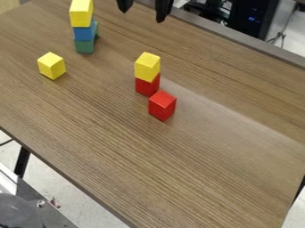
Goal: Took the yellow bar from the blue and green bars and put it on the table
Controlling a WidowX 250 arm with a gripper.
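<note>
one wood-grain table (208, 173) above a pale floor (77, 205)

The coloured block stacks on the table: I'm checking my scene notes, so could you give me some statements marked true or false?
1. The yellow bar sits on top of the blue bar. True.
2. The dark green bar is above the blue bar. False: it is beneath it.
3. One yellow block rests on a red block. True.
4. The black gripper holds the yellow bar. False: it is open, away from the bar.
5. Another yellow block stands by itself. True.
</note>
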